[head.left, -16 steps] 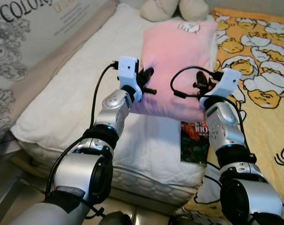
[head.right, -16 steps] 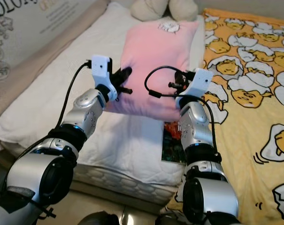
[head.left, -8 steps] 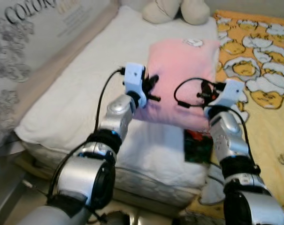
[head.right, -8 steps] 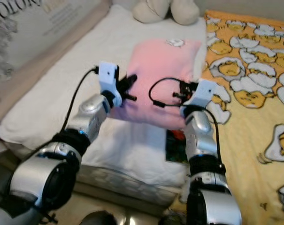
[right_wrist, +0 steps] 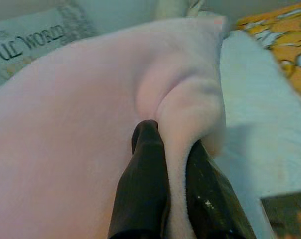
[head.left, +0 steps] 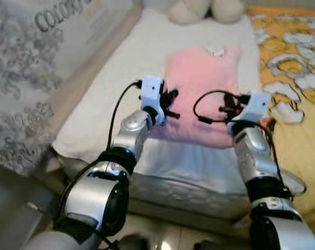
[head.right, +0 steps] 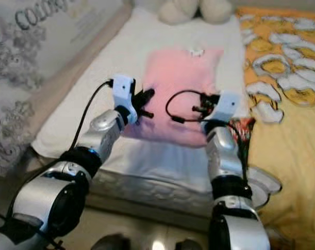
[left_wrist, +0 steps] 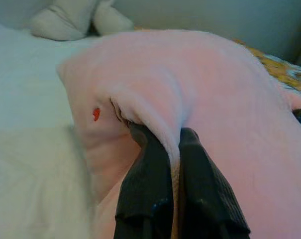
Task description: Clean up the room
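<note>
Holding a pink pillow (head.left: 204,94) over a white mattress (head.left: 121,88), one gripper at each near corner. Left gripper (left_wrist: 172,144) pinching the pillow's left near corner, both black fingers (left_wrist: 150,169) closed tight on a fold of the pink fabric. Right gripper (right_wrist: 172,144) doing the same at the right near corner, fingers (right_wrist: 143,169) clamped on a bunched ridge of cloth. Both silver arms reaching forward, wrists level with the pillow's near edge.

Pillow lying along the mattress, far end pointing toward a pale plush toy (head.left: 199,10) at the head of the bed; a small white tag (head.left: 215,51) showing near that far edge, a small red mark (left_wrist: 96,114) on the side by the left gripper. Whether the near edge is touching the mattress: cannot tell.

Yellow blanket (head.left: 298,67) with a white-and-orange cartoon print spreading to the right of the mattress. Printed panel (head.left: 37,67) with grey ornament and lettering standing along the left side. Dark book corner (right_wrist: 284,214) lying on the mattress near the right gripper. Head views somewhat blurred.
</note>
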{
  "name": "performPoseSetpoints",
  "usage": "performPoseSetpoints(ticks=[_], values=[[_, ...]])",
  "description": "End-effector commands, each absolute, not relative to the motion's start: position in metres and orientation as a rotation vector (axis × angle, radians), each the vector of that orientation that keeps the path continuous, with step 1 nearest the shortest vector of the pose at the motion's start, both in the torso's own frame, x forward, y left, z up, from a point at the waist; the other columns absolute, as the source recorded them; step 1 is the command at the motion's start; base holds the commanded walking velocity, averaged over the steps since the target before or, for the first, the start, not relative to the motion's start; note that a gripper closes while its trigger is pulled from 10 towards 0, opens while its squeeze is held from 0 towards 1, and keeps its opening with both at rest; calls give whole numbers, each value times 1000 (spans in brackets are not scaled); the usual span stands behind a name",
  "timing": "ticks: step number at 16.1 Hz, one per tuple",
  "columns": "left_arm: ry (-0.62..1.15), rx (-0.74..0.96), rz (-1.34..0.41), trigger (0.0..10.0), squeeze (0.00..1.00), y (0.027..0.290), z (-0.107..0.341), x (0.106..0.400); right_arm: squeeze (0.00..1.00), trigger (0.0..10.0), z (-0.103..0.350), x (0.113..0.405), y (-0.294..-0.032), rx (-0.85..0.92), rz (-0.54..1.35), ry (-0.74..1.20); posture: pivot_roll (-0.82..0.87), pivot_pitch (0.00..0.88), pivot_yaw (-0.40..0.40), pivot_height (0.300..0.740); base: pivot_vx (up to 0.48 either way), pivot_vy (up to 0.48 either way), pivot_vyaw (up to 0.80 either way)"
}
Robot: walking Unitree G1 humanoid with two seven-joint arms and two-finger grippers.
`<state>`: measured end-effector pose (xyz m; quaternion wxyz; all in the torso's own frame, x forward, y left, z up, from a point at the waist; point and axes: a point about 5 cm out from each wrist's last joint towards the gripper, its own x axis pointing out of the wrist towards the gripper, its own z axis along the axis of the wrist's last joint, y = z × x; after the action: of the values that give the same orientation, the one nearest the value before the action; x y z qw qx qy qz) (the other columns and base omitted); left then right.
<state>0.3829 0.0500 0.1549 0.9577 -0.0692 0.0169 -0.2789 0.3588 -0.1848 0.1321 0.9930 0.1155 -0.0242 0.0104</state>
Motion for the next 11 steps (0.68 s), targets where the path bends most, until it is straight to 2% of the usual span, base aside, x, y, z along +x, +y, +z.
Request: performPoseSetpoints(ticks=[1, 2, 4, 6, 11], values=[[1, -124, -540, 0, 0, 61, 161, 387, 0, 0, 143, 363, -175, 220, 47, -87, -98, 0, 69, 740, 0, 480, 0], [2, -124, -541, 0, 0, 61, 161, 387, 0, 0, 142, 363, -175, 212, 49, -78, -99, 0, 69, 740, 0, 480, 0], [4, -126, -539, 0, 0, 59, 161, 387, 0, 0, 142, 363, -174, 201, 53, -72, -101, 0, 67, 740, 0, 480, -800], [8, -135, -516, 0, 0, 58, 161, 387, 0, 0, 142, 364, -176, 190, 54, -75, -100, 0, 64, 740, 0, 366, 0], [-12, -137, -509, 0, 0, 54, 162, 386, 0, 0, 145, 366, -174, 183, 68, -78, -96, 0, 57, 740, 0, 0, 0]])
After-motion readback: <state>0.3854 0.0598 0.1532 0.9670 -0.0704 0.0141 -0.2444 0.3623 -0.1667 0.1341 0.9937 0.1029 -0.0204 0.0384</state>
